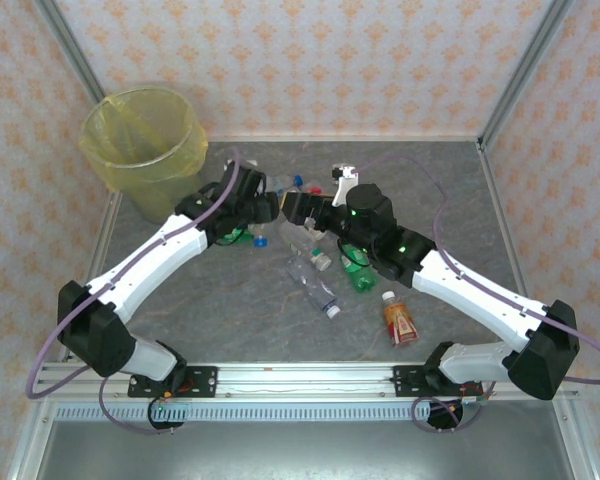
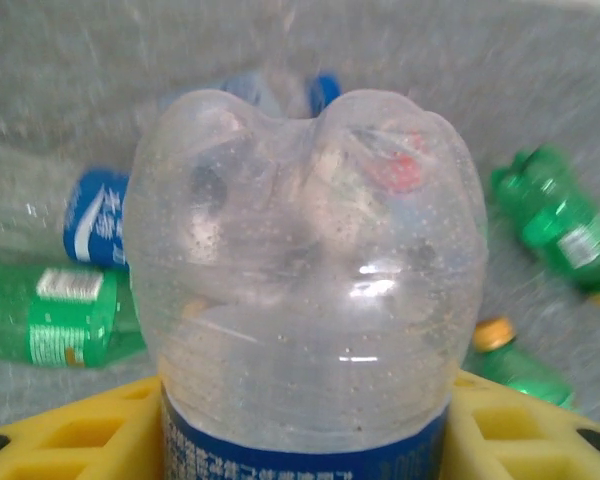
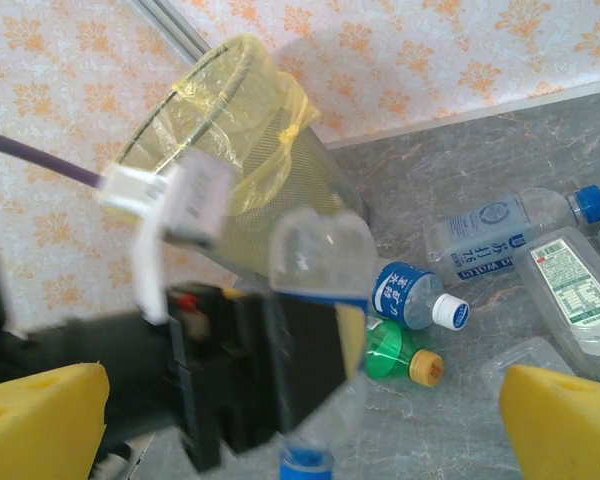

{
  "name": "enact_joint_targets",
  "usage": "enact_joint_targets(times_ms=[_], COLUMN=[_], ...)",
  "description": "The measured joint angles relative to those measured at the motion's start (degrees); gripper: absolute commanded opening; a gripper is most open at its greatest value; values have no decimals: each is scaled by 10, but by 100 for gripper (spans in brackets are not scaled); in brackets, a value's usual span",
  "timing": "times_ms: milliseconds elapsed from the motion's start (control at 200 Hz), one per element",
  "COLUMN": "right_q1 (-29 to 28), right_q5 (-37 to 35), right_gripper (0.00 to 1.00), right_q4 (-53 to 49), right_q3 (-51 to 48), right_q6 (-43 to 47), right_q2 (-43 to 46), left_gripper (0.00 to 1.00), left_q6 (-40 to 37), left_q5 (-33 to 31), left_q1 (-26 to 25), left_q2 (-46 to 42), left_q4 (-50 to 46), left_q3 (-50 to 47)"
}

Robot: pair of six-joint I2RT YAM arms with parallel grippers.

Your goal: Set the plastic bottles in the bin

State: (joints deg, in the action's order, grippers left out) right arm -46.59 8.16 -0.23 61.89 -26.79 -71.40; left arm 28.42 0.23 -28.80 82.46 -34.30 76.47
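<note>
Several plastic bottles [image 1: 315,280] are scattered across the middle of the grey counter [image 1: 450,190], which is closed in by papered walls at the back and on both sides. Open surface is seen between the pile and the right wall, and along the near edge in front of the arms. The bin [image 1: 145,150] is set in the far-left corner, close to both walls, with its yellow bag folded over the rim; what lies inside cannot be made out. One clear bottle [image 2: 305,270] with a blue label is clenched between the left fingers [image 2: 70,435], base outward, above the bottles lying on the counter and near the bin. The right fingers [image 3: 565,420] are spread wide, gripping nothing, close beside it. An orange-red bottle [image 1: 400,322] is lying apart, by the right arm.
</note>
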Motion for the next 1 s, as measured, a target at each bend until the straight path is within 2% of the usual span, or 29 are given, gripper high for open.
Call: enact_joint_targets(times_ms=[566,786,1001], right_q1=[0,0,0], right_q5=[-7,-7,-7], right_gripper=[100,100,100], right_q4=[1,1,1], right_q3=[0,0,0], right_q6=[0,0,-1], right_q2=[18,19,19], left_gripper=[52,51,52], left_q6=[-3,21,79], left_q5=[-16,7,59], left_q1=[220,323,437], left_q2=[30,35,35], left_q4=[-27,-23,5], left_q3=[249,257,227])
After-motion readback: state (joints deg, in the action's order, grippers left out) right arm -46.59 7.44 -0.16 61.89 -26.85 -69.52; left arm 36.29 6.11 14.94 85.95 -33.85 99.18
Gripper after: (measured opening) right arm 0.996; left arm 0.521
